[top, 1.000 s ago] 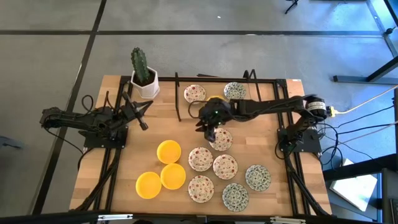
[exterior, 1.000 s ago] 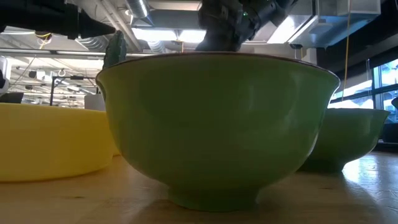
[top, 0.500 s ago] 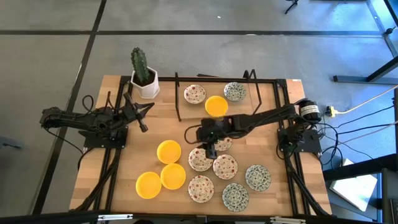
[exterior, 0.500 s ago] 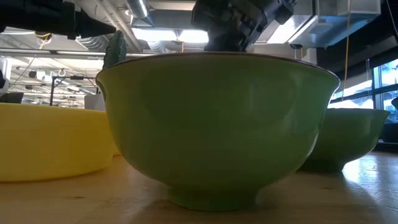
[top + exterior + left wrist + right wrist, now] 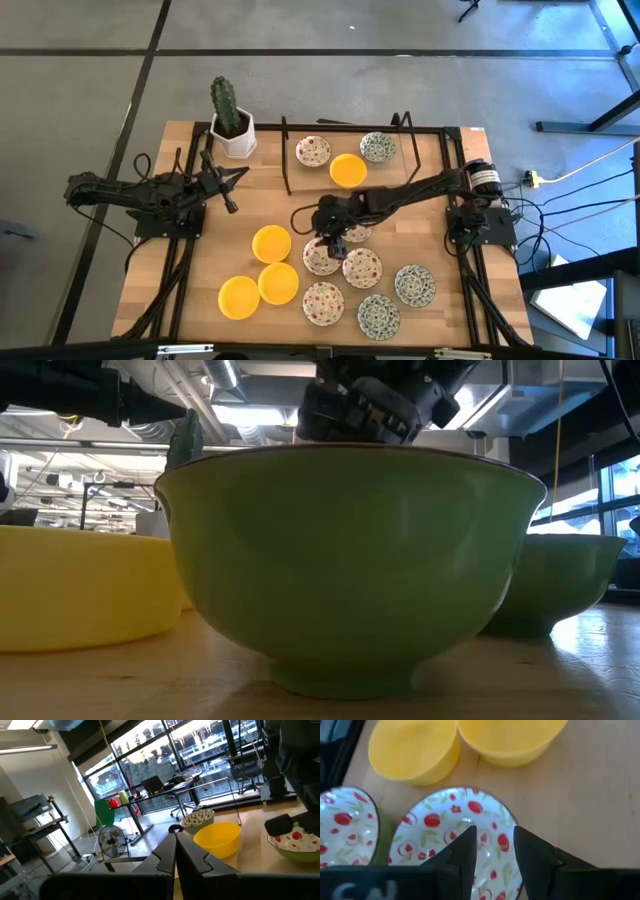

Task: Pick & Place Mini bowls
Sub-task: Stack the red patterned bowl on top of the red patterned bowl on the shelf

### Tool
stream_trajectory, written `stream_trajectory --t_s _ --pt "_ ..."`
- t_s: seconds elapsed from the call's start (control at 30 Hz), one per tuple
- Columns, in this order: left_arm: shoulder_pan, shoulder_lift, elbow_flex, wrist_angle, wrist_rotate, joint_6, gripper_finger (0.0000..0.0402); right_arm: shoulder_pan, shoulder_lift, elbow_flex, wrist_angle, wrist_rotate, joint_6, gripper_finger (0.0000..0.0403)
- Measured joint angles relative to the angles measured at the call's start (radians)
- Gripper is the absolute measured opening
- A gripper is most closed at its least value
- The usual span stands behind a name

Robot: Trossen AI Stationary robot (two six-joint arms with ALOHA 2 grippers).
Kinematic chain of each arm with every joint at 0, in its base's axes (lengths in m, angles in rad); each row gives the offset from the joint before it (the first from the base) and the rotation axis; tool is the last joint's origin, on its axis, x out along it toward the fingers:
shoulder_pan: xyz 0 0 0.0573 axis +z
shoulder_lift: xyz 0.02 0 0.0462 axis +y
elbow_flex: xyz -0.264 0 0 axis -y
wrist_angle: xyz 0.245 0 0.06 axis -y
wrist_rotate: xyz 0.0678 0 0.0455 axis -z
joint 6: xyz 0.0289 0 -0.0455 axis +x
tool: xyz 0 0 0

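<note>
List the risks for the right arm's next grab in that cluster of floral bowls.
1. The right gripper, open, hangs over a red-floral bowl that sits close beside another floral bowl; a finger may nudge the neighbour while closing.
2. Two yellow bowls lie just beyond the target, so pushing it forward could bump them.
3. The fingers straddle only the rim, so the shallow bowl may tip or slip on lifting.

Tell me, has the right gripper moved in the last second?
Yes. In the high view the right gripper has moved away from the yellow bowl at the table's far side, toward the red-speckled bowl nearer the front.
</note>
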Motion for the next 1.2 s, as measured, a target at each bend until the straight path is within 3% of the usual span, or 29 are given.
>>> stream_trajectory --t_s 0.47,0.77,1.1,1.2 --pt "0.0 0.0 0.0 0.0 0.0 0.011 0.0008 0.003 0.001 0.0 -0.047 0.111 -0.005 0.0158" --pt "0.0 0.0 0.0 -0.016 -0.001 0.012 0.0006 0.003 0.021 0.0 -0.054 0.113 -0.031 0.0183" --pt "0.0 0.0 0.0 -0.021 0.004 0.048 0.0006 0.005 0.061 -0.001 -0.046 0.112 -0.032 0.0182" --pt "0.0 0.0 0.0 -0.014 0.009 0.047 0.0006 0.004 0.061 -0.001 -0.026 0.135 -0.021 0.0164"
